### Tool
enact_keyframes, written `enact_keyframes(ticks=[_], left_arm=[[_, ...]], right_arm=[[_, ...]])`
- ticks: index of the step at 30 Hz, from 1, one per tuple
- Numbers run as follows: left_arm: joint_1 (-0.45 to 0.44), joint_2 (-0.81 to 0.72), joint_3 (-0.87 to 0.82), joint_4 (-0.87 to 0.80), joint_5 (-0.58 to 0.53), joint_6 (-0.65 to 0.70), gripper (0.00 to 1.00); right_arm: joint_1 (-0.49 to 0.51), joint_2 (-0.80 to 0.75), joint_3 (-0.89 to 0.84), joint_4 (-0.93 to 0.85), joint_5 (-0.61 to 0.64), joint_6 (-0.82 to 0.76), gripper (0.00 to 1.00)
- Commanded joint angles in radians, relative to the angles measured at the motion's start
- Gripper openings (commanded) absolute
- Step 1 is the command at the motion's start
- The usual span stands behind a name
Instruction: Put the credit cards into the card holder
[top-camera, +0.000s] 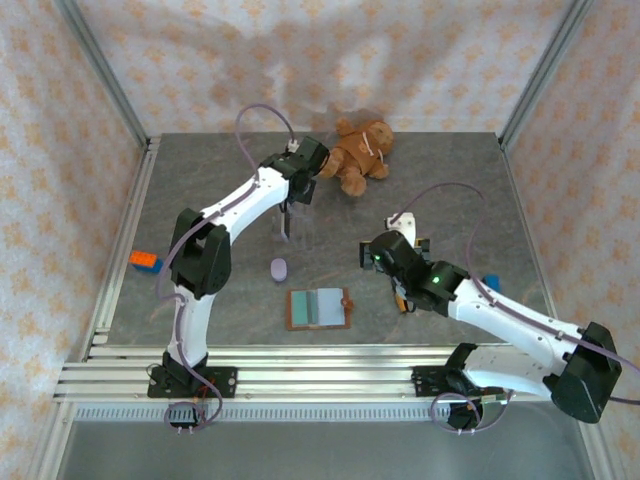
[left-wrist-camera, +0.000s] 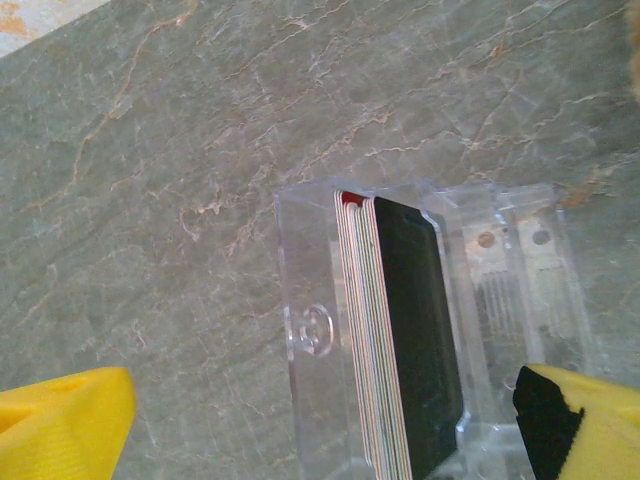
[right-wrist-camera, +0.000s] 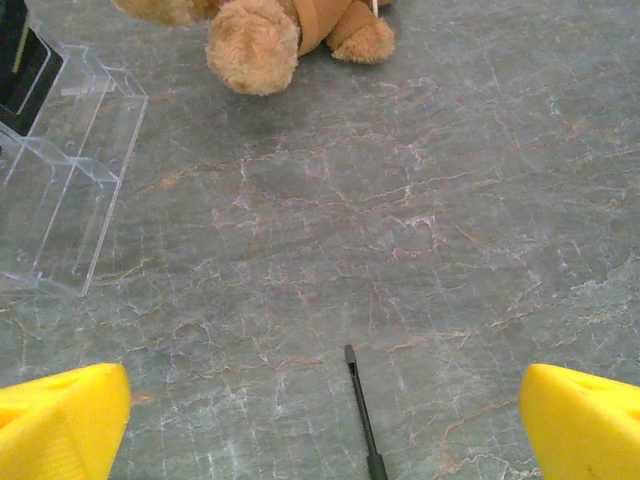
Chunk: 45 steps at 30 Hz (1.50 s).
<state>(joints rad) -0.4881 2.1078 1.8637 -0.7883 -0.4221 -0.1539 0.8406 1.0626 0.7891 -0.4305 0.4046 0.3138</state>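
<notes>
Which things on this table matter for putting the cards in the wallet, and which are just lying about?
For the job:
credit cards
clear stand holding them
card holder

Lying about:
teddy bear
purple object
orange block

1. Grey veined stone look, matt and smooth, on the table (right-wrist-camera: 420, 200).
2. Clear hard plastic, glossy with bright edge glints, for the card stand (left-wrist-camera: 310, 330).
3. Thin plastic for the credit cards (left-wrist-camera: 415, 340): dark smooth face, soft sheen, pale layered edges.
4. Brown fuzzy plush on the teddy bear (right-wrist-camera: 250, 45).
5. Brown leather-like border and pale grey-green matt lining on the card holder (top-camera: 319, 309).
6. Bare ribbed metal, dull shine, on the frame rails (top-camera: 300, 375).
</notes>
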Motion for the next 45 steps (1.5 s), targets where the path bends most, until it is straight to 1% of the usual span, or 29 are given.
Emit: enact_keyframes(ticks=[1,5,12,18,20,34,42,45], left_arm=[[0.011,0.026,0.03,0.046,-0.097,0.056,0.99],[0.011,0.057,0.029,0.073,-0.183,0.091,1.0],[0.011,0.097,0.045,0.054,-0.187,0.111,1.0],[0.012,0.135,0.077,0.024,-0.229,0.135,1.0],[0.011,0.145,0.091,0.012,-0.228,0.138,1.0],[0.011,0.127,0.099,0.025,-0.326,0.175,1.0],[0.011,0.127,0.12,0.014,-0.329,0.188,0.99],[0.01,0.131,0.123,0.009,-0.305,0.188,0.94]], right_arm=[[-0.005,-0.012,-0.004,-0.036,0.045,0.021,0.99],[-0.004,-0.012,-0.005,-0.039,0.035,0.017,0.99],[-0.005,-0.006,-0.011,-0.037,0.033,0.013,0.99],[-0.004,0.005,-0.013,-0.033,0.033,0.003,0.99],[-0.005,0.007,-0.012,-0.03,0.033,0.001,0.99],[-0.005,0.02,-0.005,-0.036,0.031,-0.011,0.99],[-0.005,0.022,0.0,-0.036,0.028,-0.005,0.99],[-0.003,0.022,-0.002,-0.04,0.028,-0.004,0.99]])
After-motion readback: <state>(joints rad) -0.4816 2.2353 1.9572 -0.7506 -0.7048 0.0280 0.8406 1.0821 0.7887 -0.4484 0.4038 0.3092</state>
